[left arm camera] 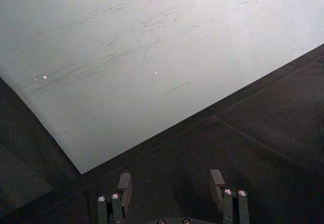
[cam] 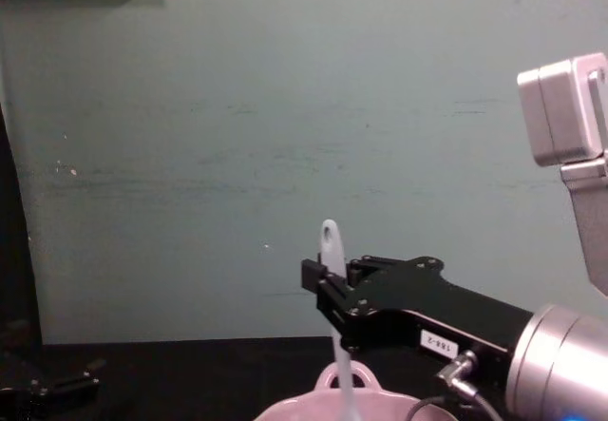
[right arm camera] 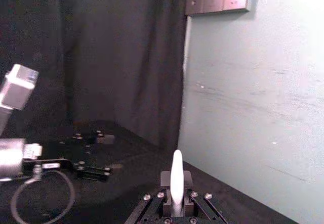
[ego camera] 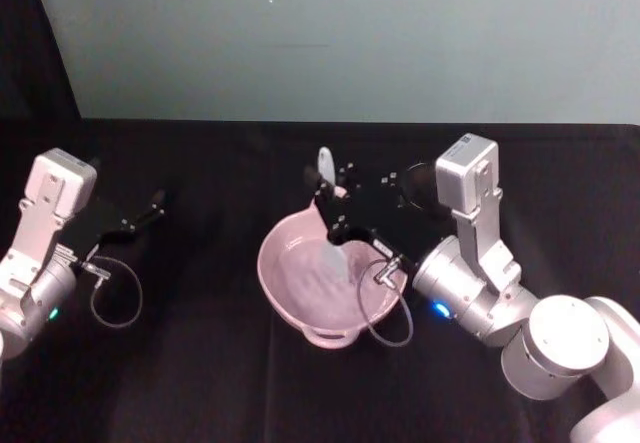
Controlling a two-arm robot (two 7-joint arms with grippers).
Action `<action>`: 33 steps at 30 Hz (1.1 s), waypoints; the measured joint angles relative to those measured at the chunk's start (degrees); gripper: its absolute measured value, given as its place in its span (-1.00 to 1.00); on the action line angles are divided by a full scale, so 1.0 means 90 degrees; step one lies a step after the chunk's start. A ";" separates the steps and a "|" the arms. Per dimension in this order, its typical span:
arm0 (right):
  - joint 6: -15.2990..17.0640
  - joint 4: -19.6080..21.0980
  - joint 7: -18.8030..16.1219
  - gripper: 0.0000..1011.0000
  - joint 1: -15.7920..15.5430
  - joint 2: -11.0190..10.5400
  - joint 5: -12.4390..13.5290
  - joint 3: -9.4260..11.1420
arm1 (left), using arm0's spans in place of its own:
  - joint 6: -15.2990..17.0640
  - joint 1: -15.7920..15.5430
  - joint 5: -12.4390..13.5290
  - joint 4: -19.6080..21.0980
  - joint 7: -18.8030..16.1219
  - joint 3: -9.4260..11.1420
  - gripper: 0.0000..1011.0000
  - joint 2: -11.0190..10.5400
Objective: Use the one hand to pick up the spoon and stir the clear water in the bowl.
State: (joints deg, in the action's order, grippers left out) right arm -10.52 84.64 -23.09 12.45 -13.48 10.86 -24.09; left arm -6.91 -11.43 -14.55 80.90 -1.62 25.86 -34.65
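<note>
One gripper does the work. In the head view the right gripper (ego camera: 332,218) is clamped on the white spoon (ego camera: 333,258). Its blade dips into the pink bowl (ego camera: 268,263) near the 12 o'clock rim. The left gripper (ego camera: 150,206) is parked well off at the bowl's 9 o'clock. In the left wrist view its fingers (left arm camera: 125,182) stand wide apart, holding nothing. In the right wrist view the spoon's handle stands between closed jaws. In the chest view the handle rises above the bowl. The pickup looks done and stirring is in hand. The next move calls for small circles kept inside the rim, with open black table (ego camera: 200,383) all round.

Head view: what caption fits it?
Right black boxy hand holds a slim white plastic spoon, blade inside the glossy pale pink bowl.
</note>
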 joint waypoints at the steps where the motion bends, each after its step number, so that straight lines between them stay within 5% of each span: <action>1: 0.0008 0.0025 -0.0021 -0.74 -0.0015 0.0000 0.0014 -0.0015 | 0.0000 -0.0001 0.0000 0.0000 0.0000 0.0000 1.00 0.0000; 18: -0.0121 -0.0533 0.0005 -0.74 0.0294 0.0395 0.0087 -0.0259 | 0.0000 0.0000 0.0000 0.0000 0.0000 0.0000 1.00 0.0000; 25: -0.0388 -0.0948 0.0398 -0.74 0.0469 0.0612 -0.0216 -0.0155 | 0.0000 -0.0001 0.0000 0.0000 0.0000 0.0000 1.00 0.0000; 33: -0.0461 -0.0899 0.0558 -0.75 0.0428 0.0598 -0.0395 0.0048 | 0.0000 0.0000 0.0000 0.0000 0.0000 0.0000 1.00 0.0000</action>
State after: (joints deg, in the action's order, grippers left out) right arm -14.67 76.55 -18.07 16.31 -8.10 7.31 -23.65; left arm -6.91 -11.43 -14.55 80.90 -1.62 25.86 -34.65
